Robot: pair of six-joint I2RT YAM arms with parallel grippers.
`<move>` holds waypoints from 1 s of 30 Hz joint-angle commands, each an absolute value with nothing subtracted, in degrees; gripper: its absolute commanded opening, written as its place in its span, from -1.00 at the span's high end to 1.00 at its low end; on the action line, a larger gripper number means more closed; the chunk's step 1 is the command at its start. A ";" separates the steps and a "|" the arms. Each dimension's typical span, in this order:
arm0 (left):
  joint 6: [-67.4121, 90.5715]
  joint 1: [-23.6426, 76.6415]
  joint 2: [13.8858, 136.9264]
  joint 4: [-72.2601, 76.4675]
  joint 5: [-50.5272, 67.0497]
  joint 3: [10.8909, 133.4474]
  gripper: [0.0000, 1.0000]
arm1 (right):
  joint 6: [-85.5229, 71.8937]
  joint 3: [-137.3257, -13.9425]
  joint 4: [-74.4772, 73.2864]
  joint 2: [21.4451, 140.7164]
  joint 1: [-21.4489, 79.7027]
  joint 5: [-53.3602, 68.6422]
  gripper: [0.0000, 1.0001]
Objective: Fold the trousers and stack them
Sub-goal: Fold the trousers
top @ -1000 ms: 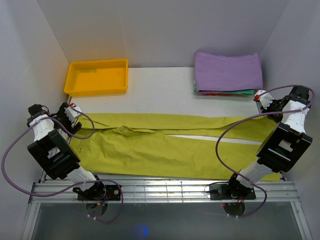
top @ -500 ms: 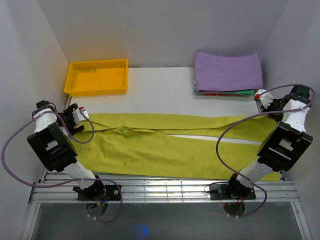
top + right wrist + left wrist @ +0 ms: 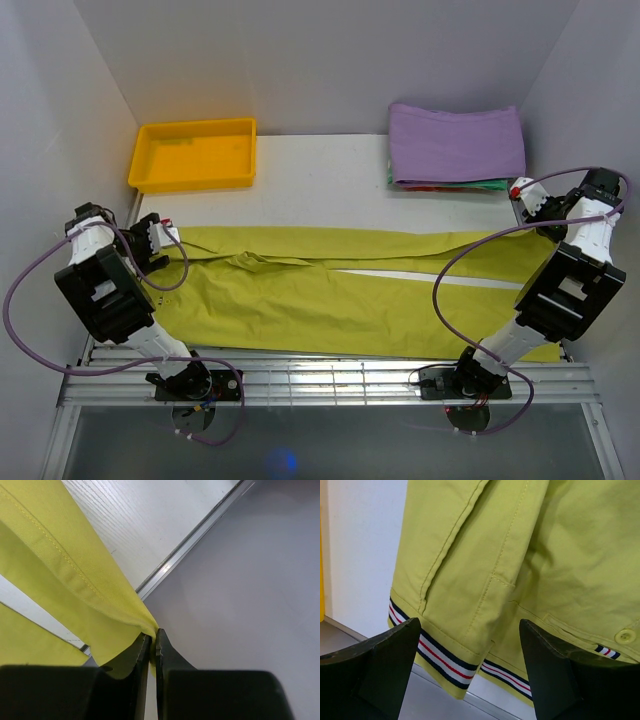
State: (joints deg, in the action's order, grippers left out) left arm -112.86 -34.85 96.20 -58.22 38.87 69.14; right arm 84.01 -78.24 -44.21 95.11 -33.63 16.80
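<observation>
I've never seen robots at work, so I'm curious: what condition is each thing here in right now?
Trousers: laid out full length, unfolded, one leg end pinched.
Left gripper: open, over the striped waistband, holding nothing.
Right gripper: shut on the trousers' leg end.
Tray: upright, looks empty.
Purple cloth: folded, lying on other cloths.
</observation>
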 commanded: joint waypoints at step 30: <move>-73.71 -43.77 99.05 -52.21 60.46 98.88 1.00 | 96.15 -104.53 -60.02 87.56 -41.99 31.45 0.85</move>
State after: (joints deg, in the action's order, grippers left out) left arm -65.82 -37.41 106.02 -46.83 56.75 100.40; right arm 87.42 -110.52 -60.18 94.32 -34.63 30.98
